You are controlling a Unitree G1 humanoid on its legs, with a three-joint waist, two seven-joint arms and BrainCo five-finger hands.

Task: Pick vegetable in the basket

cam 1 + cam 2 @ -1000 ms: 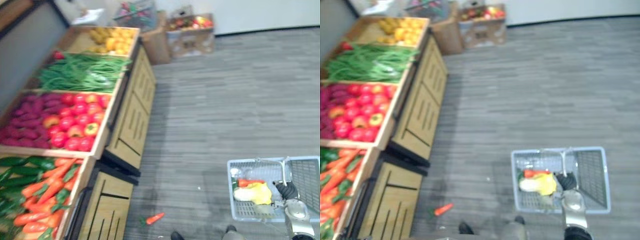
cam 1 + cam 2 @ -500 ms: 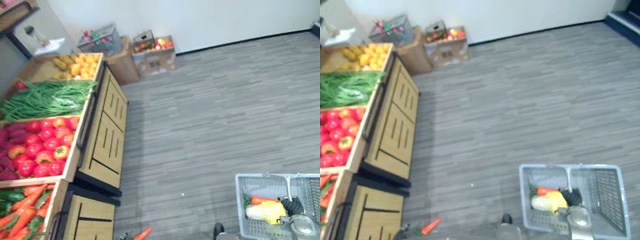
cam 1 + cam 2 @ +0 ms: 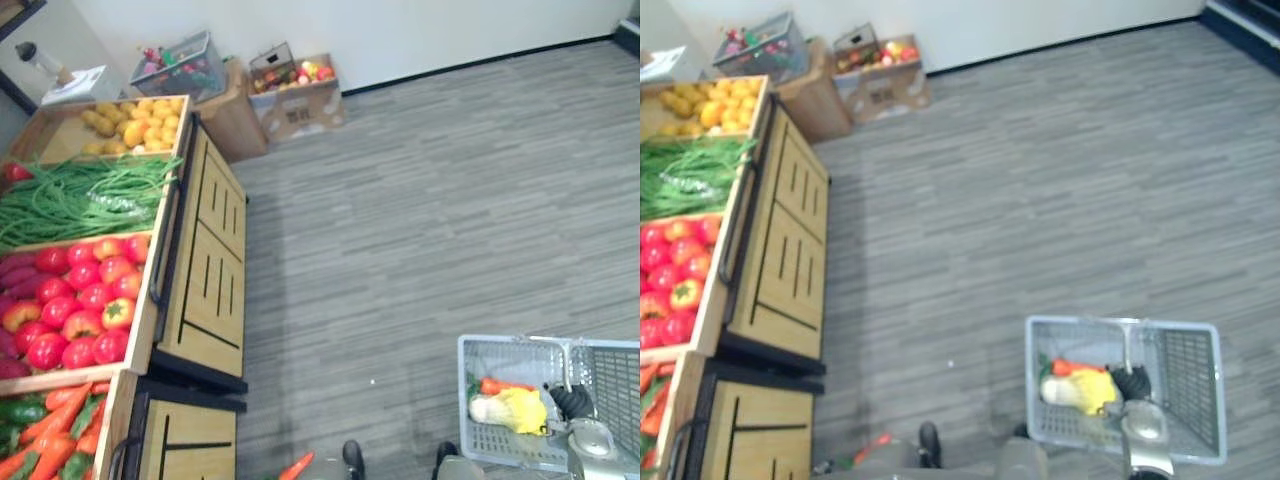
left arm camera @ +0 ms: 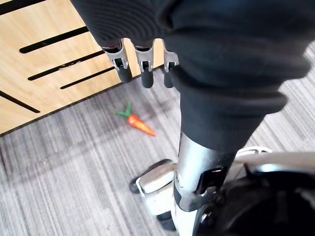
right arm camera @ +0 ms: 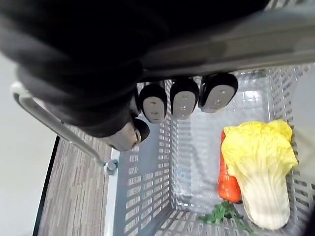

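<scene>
Swinging round, the view is leaving the wooden produce stand [image 3: 205,285]; the grey plastic mesh basket [image 3: 505,343] is still hanging from the right hand [image 5: 183,103], which is curling round its handle [image 5: 56,124], with a yellow cabbage [image 5: 261,162] and an orange carrot [image 5: 227,179] lying beneath. The left hand [image 4: 142,69] is dangling slack and empty above a dropped carrot [image 4: 141,126], probably next.

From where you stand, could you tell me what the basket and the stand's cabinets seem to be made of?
The basket looks like pale grey moulded plastic, going by its lattice walls. The cabinets look like light wood or wood-look laminate, matt, with faint grain and dark slots.
</scene>
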